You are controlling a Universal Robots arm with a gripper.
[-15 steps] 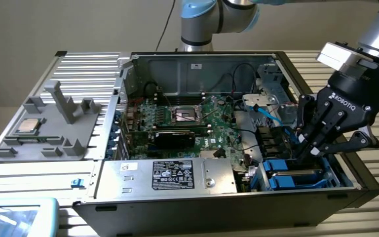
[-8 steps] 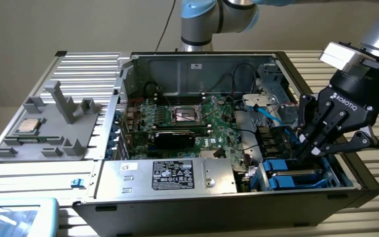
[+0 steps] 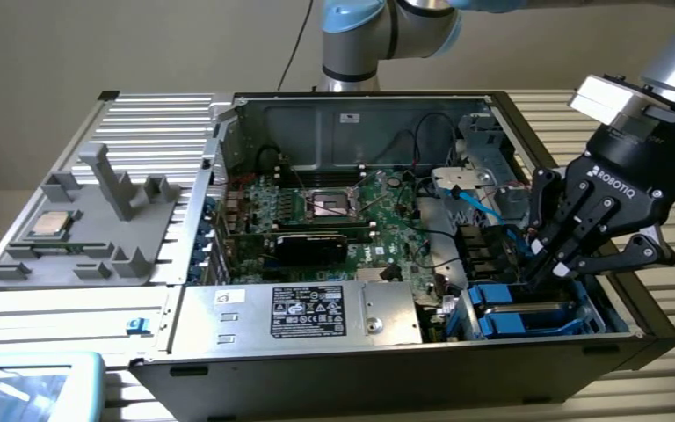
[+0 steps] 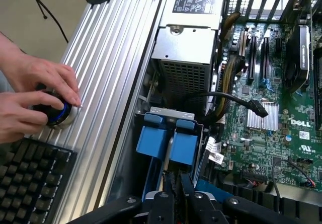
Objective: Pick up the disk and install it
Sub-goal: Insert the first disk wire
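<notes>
Pincer (image 3: 545,274) nearly closed, gripping the disk (image 4: 183,151) by its near edge; its blue-framed length runs straight ahead of me, down into the drive bay (image 3: 605,309) beside the power supply (image 3: 314,312).

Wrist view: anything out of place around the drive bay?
One thing: a black cable ends in a free plug hanging loose over the motherboard, near the disk in the bay. Nothing looks damaged.
</notes>
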